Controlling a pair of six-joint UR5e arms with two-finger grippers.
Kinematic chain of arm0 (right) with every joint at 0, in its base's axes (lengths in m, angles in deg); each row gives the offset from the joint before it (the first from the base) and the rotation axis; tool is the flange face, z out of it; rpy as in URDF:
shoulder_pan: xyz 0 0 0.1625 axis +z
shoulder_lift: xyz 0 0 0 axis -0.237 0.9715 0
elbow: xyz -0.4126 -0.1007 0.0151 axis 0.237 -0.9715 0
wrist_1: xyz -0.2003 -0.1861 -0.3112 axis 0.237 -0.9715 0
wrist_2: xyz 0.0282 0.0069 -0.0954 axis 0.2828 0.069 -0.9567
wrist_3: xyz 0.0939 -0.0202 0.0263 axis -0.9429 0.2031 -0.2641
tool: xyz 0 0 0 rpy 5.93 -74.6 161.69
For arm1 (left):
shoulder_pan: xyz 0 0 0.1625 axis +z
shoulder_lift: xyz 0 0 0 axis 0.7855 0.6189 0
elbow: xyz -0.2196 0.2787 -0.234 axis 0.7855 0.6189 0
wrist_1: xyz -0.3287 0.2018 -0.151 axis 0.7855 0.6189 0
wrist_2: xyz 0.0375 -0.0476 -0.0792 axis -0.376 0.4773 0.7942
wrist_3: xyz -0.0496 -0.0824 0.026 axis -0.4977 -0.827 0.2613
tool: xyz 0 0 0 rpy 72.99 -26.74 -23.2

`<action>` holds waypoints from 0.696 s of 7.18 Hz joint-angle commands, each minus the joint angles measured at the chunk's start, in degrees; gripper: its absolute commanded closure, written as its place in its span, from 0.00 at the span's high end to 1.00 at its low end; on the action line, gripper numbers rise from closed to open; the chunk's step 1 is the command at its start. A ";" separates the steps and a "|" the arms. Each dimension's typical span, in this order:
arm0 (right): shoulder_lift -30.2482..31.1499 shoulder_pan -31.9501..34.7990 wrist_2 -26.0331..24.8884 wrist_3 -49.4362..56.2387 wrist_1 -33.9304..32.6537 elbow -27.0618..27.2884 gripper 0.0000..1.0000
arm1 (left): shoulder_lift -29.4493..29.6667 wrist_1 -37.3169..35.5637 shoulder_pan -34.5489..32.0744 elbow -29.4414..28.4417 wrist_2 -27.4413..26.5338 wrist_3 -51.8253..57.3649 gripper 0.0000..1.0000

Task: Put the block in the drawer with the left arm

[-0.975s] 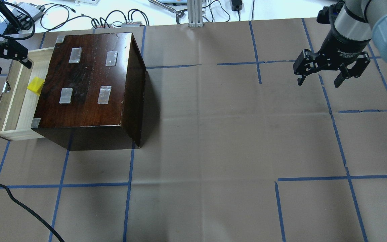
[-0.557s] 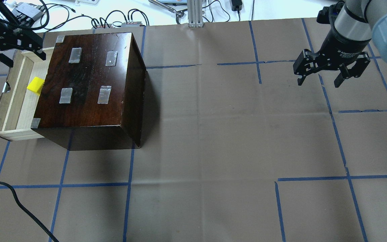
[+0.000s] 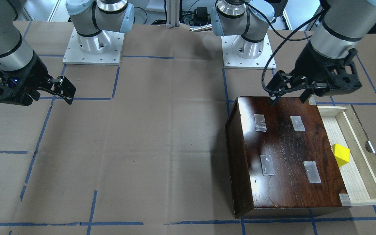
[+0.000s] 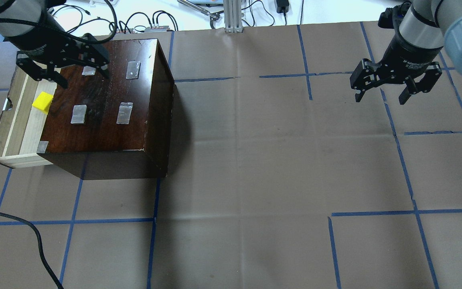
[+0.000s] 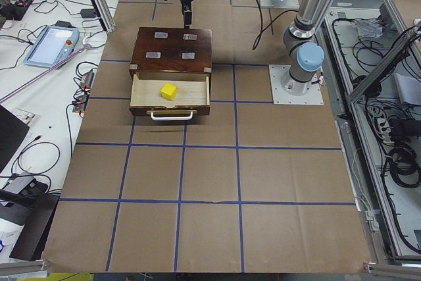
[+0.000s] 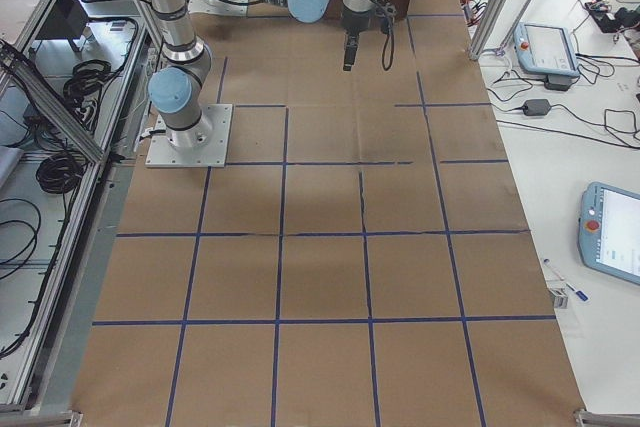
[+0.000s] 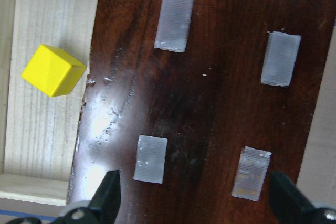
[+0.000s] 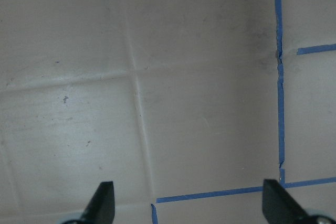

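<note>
The left gripper (image 4: 82, 76) is wide open and holds nothing. It hangs over the rear part of the box (image 4: 106, 104) top; whether the fingertips touch the wood I cannot tell. The block (image 4: 42, 102) lies in the pulled-out drawer (image 4: 0, 120), close to the box. From overhead the box edge hides part of the block. The left side view shows the whole block and a white handle (image 5: 172, 115) on the drawer front. The right gripper (image 4: 380, 98) is also open and empty, over the paper, well apart.
</note>
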 commanded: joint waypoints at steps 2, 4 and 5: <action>0.00 0.00 0.00 0.00 0.00 -0.09 1.00 | -0.60 -0.40 -6.20 3.17 -0.50 -2.21 0.98; 0.00 0.00 0.00 0.00 0.00 0.00 1.00 | -0.43 -0.49 -6.92 3.17 -2.79 -0.64 0.98; 0.00 0.00 0.00 0.00 0.00 -0.09 1.00 | -0.34 -0.49 -7.00 3.26 -2.79 -0.46 0.98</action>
